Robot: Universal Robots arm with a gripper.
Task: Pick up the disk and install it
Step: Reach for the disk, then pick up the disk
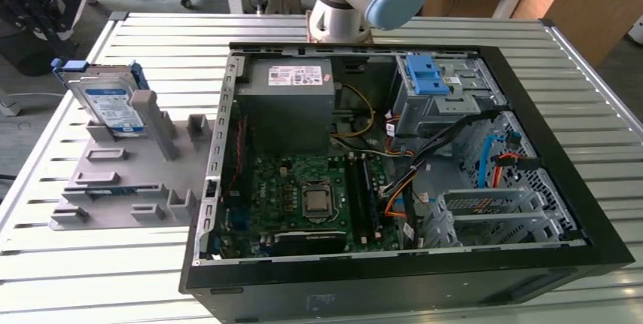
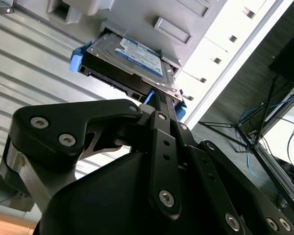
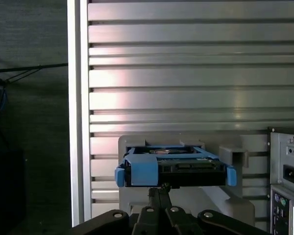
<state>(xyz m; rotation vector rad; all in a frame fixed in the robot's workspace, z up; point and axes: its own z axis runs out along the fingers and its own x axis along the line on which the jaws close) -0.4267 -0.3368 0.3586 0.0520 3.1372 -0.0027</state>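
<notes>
The disk (image 1: 105, 105), a silver drive with a blue-and-white label in a blue frame, stands on edge in a grey holder (image 1: 120, 181) at the exterior view's left. Both wrist views look at it: its label face (image 2: 132, 56) in the second, its blue-framed edge (image 3: 174, 166) in the first. My gripper (image 3: 159, 190) is apart from the disk. Its black links converge to a narrow tip (image 2: 161, 105), fingers shut with nothing between them.
An open black computer case (image 1: 562, 188) lies on the slatted metal table (image 1: 101, 279), right of the holder. Inside are a grey power supply (image 1: 291, 98), a green motherboard (image 1: 312, 196) and a metal drive cage with a blue latch (image 1: 427, 75). The case's rear panel (image 3: 286, 171) edges the first wrist view.
</notes>
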